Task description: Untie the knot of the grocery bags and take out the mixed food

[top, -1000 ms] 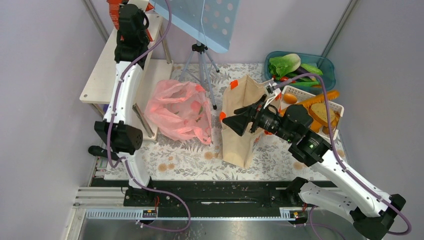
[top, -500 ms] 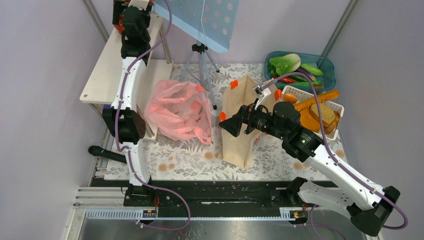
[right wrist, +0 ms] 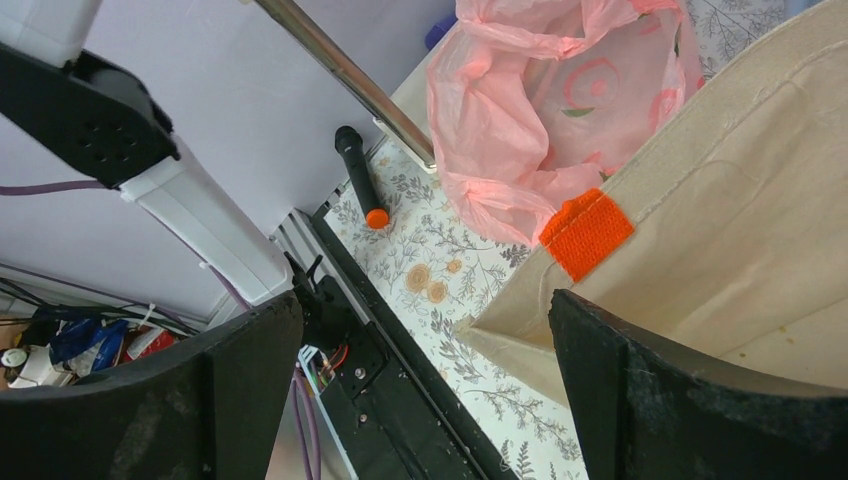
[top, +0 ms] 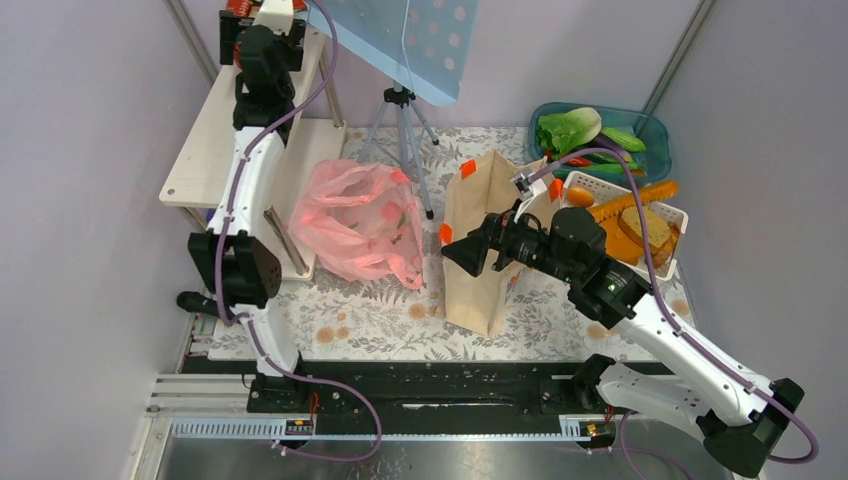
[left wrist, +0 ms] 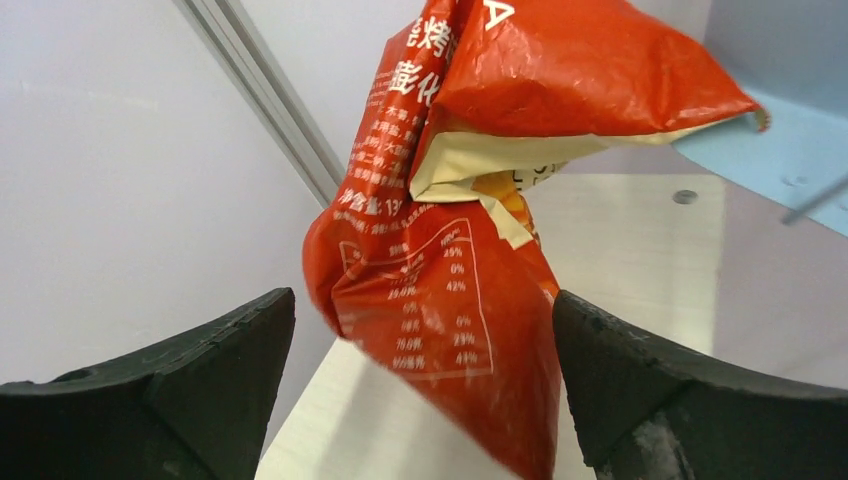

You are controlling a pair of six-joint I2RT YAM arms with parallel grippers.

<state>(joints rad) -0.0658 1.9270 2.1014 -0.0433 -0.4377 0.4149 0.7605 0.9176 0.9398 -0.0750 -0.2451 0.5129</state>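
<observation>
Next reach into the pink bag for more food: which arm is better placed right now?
Right, probably. The right tool hovers open over the tote, just beside the pink bag. The left tool is far off at the shelf, jaws open around a red snack packet.

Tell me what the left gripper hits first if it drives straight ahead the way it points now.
Most likely the red snack packet. It sits on the pale shelf dead ahead, between the open fingers of the left gripper. How near it is I cannot judge from the wrist view.
</observation>
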